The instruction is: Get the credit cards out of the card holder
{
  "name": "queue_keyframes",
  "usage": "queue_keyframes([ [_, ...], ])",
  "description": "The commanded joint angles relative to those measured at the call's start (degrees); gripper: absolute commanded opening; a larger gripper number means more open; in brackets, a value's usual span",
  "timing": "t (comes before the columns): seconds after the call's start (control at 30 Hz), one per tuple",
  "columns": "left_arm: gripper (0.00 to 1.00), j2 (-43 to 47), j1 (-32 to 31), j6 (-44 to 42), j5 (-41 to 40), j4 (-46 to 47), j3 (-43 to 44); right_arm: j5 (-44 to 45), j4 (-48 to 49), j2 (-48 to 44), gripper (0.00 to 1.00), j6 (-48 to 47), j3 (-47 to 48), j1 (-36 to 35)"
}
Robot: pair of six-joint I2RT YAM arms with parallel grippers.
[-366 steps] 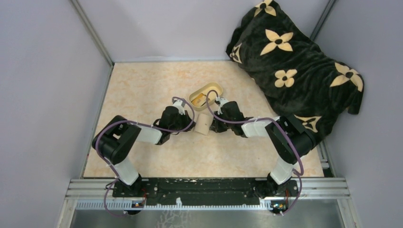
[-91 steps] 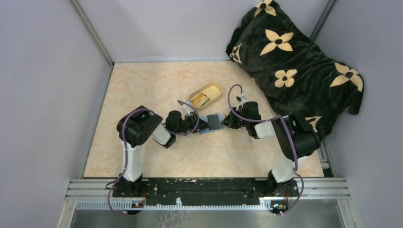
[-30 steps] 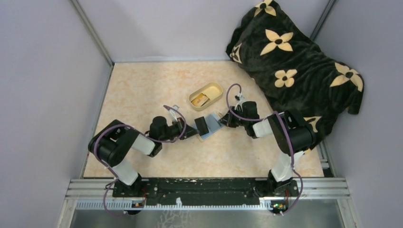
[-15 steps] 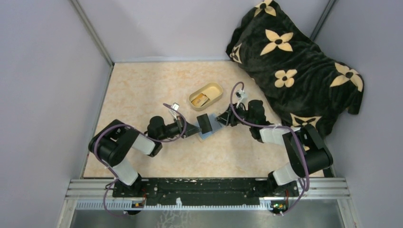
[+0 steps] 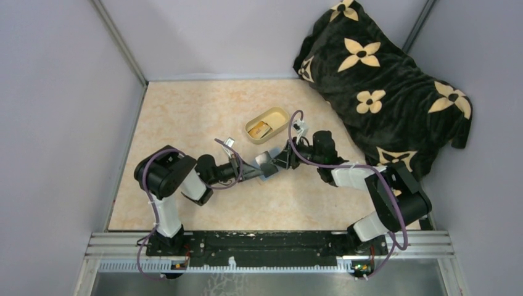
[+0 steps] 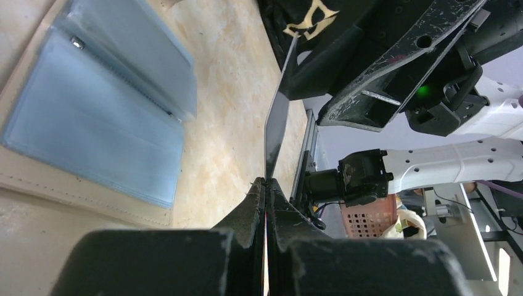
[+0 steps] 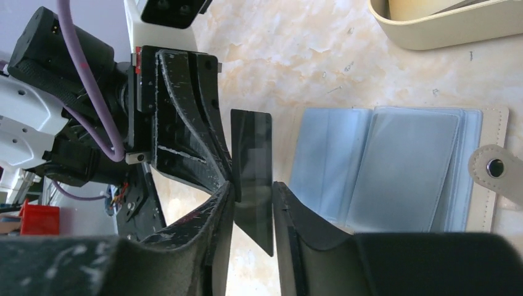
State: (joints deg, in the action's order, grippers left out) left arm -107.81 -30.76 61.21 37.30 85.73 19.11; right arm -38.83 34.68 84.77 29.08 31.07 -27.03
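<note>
A black credit card (image 7: 252, 148) hangs above the table, pinched at one end by my shut left gripper (image 6: 266, 180) and seen edge-on (image 6: 277, 123) in the left wrist view. My right gripper (image 7: 253, 188) is closing its fingers on the same card, which is in the gap between them. The card holder (image 7: 395, 166) lies open and flat on the table beside the card, blue-grey faces (image 6: 105, 105) up, tan tab (image 7: 493, 169) to one side. In the top view both grippers meet (image 5: 258, 171) (image 5: 279, 160) over it and hide most of it.
An oval cream-yellow dish (image 5: 267, 125) stands just behind the grippers, with something tan lying in it; its rim (image 7: 444, 28) shows in the right wrist view. A black blanket with cream flowers (image 5: 382, 80) fills the back right corner. Grey walls enclose the table.
My right gripper has let go at the holder's edge, opened, moved up and is now closing around the card. My left gripper kept hold of the card and shifted slightly right.
</note>
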Motion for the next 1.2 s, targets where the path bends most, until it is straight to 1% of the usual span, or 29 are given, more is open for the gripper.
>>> queue_keyframes([
  [0.0,0.00,-1.39,0.11,3.32,0.89,16.77,0.13,-1.63,3.08,-0.33,0.28,-0.56,2.68,-0.83],
  [0.17,0.00,-0.33,0.23,2.88,0.98,16.55,0.50,-1.66,3.15,0.02,0.24,-0.62,2.60,-0.85],
  [0.27,0.00,-0.56,0.25,3.10,1.18,16.69,1.04,-2.66,4.00,0.51,0.19,-0.29,2.52,-0.84],
  [0.43,0.00,-0.14,0.22,3.31,1.30,16.64,1.93,-3.65,4.55,1.63,0.19,-0.40,2.29,-0.84],
  [0.5,0.00,-0.38,0.31,3.53,1.36,16.33,2.60,-4.91,6.30,2.31,0.17,0.53,2.02,-0.88],
  [0.6,0.00,-1.26,0.33,3.99,1.50,16.74,3.43,-6.74,9.35,3.30,0.12,2.40,1.74,-0.84],
  [0.67,0.00,-1.51,0.30,4.11,1.60,16.79,3.84,-7.13,9.93,3.63,0.02,2.72,1.71,-0.85],
  [0.7,0.00,-1.45,0.35,4.05,1.60,16.77,3.86,-7.14,9.97,3.57,0.00,2.76,1.74,-0.84],
  [0.83,0.00,-1.25,0.42,3.68,1.08,16.35,3.22,-6.04,8.46,2.77,0.00,2.02,1.92,-0.78],
  [0.87,0.07,-1.22,0.61,3.78,0.53,15.99,2.90,-5.74,7.67,2.42,0.00,1.54,2.16,-0.79],
  [0.9,0.18,-1.30,0.88,3.88,0.20,15.86,2.44,-5.66,6.59,2.07,0.00,0.87,2.48,-0.69],
  [1.0,0.38,-1.51,2.20,4.03,1.96,16.50,1.82,-6.47,2.73,0.47,0.00,-1.51,3.30,0.34],
  [1.07,0.47,-1.26,3.53,4.06,4.41,16.81,1.85,-8.39,0.69,-0.91,0.00,-2.35,3.51,1.49],
  [1.17,0.49,0.36,5.28,2.56,9.33,16.75,2.03,-10.61,-4.53,-3.45,0.00,-5.15,3.96,1.89],
])
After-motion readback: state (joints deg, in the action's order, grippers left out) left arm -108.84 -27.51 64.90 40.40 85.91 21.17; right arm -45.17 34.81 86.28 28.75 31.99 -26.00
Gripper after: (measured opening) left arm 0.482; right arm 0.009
